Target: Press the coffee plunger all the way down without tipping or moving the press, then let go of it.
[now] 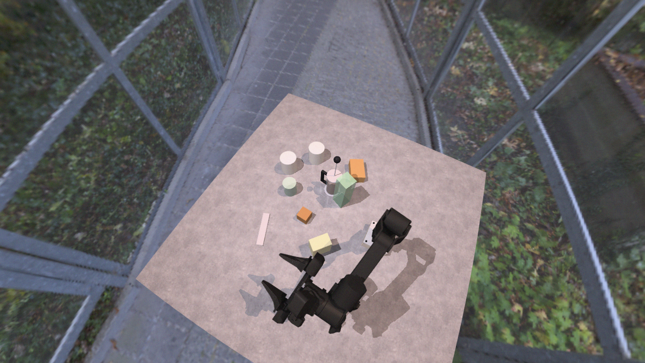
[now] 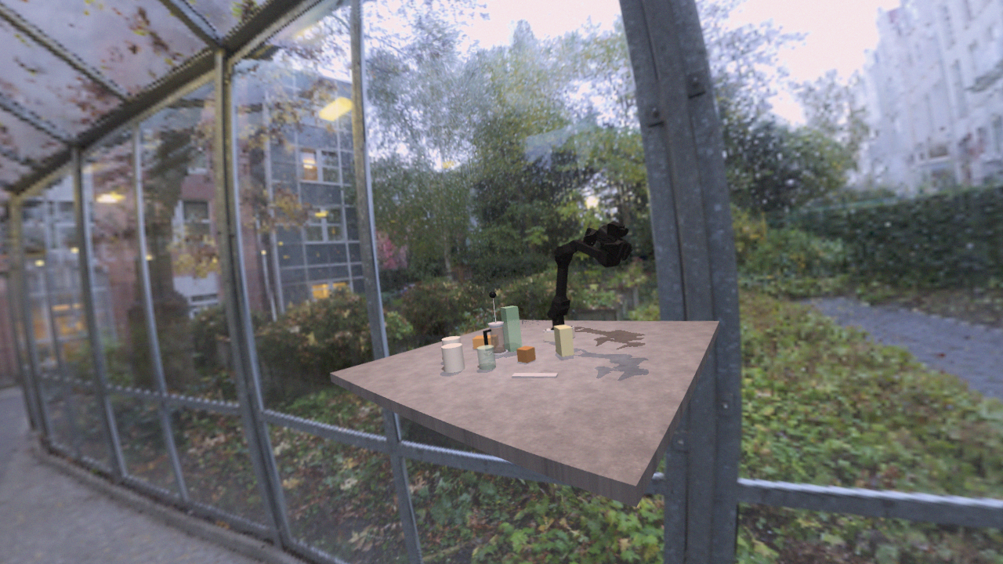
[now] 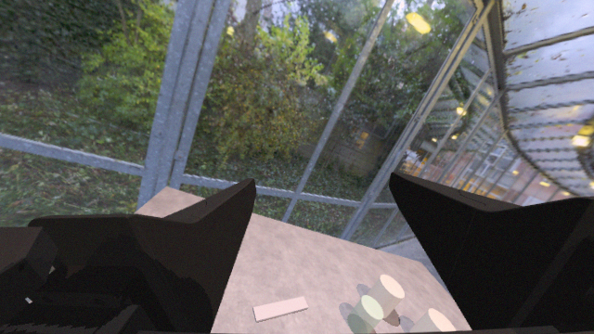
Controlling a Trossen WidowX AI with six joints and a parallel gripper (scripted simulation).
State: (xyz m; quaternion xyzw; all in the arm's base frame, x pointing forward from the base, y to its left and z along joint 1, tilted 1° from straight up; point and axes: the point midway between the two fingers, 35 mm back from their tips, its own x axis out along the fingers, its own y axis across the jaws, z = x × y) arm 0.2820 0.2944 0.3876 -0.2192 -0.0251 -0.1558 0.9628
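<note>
The coffee press (image 1: 331, 183) (image 2: 497, 341) stands upright on the table (image 1: 202, 243) (image 2: 561, 413), its black handle (image 1: 323, 176) on the left in the top view. Its plunger knob (image 1: 336, 159) (image 2: 492, 294) sits high above the lid on a thin raised rod. My gripper (image 1: 271, 268) (image 3: 321, 182) is open with nothing between the fingers. It hangs high above the table, well away from the press, near the bottom of the top view. The press is not visible in the wrist view.
A tall green box (image 1: 344, 189) (image 2: 511, 328) stands close beside the press. An orange block (image 1: 357, 168) lies behind it. Two white cylinders (image 1: 287, 161) (image 1: 316, 152), a pale green cylinder (image 1: 289, 185), an orange cube (image 1: 304, 215), a yellow block (image 1: 320, 243) and a pink strip (image 1: 263, 229) are around.
</note>
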